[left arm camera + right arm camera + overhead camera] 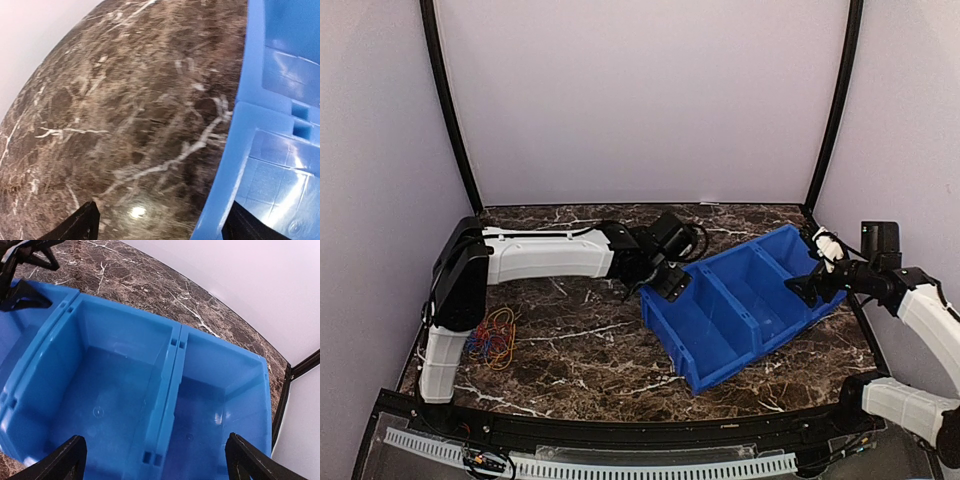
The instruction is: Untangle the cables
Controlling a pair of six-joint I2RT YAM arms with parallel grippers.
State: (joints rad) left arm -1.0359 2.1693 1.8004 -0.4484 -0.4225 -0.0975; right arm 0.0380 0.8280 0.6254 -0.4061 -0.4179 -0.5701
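With the left pincer (665, 284) and right pincer (809, 289) both wide and empty beside the blue bin (692, 372), a careless swing could shove it, well apart from the cables (495, 338).

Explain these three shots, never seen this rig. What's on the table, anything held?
Two robot arms are bolted at the near edge of a marble table. The wide shot looks down from above and behind them. The other two come from a camera on each wrist. On the table sit a blue divided bin and, near the left edge, a tangle of red, blue and yellow cables. The left gripper hangs at the bin's left corner, the right gripper at its right end. Both are open and hold nothing.
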